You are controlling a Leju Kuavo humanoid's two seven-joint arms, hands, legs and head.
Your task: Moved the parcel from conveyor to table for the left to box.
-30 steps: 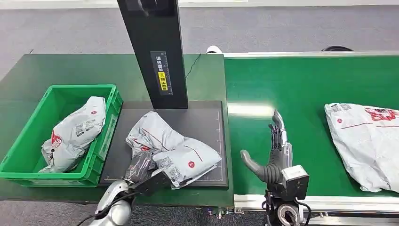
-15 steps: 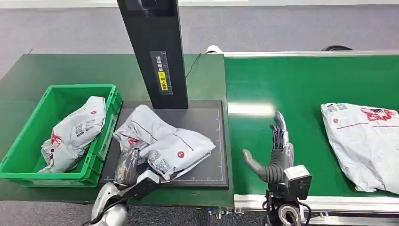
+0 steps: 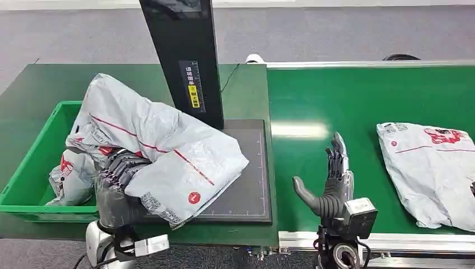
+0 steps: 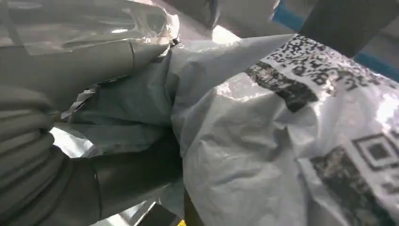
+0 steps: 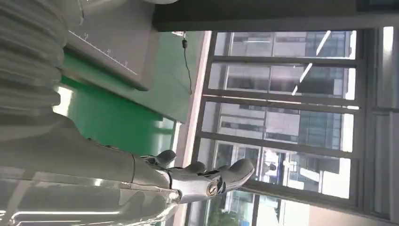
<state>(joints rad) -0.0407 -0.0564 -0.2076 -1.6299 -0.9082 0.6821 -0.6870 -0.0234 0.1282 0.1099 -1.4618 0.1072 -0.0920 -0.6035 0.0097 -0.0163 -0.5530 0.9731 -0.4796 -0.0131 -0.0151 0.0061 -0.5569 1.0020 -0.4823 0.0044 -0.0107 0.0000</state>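
My left hand (image 3: 116,185) grips a grey plastic parcel (image 3: 159,148) with red stripes and lifts it above the black scale pad (image 3: 246,168), its far end over the green crate (image 3: 33,168). In the left wrist view the crinkled parcel (image 4: 282,136) with its printed codes lies against my thumb (image 4: 108,179). Inside the crate lies another grey parcel (image 3: 70,176), partly hidden. A third parcel (image 3: 431,171) rests on the green conveyor belt (image 3: 358,106) at the right. My right hand (image 3: 330,185) stands open over the belt's near edge, fingers straight, holding nothing.
A black scanner column (image 3: 182,56) rises from the back of the scale pad, close to the lifted parcel. The dark green table (image 3: 50,81) runs behind the crate. Grey floor lies beyond. The right wrist view looks past my open hand (image 5: 188,181) to windows.
My left hand has taken hold of the parcel on the scale pad and raised it up and to the left, over the crate. The parcel on the belt has drifted slightly left.
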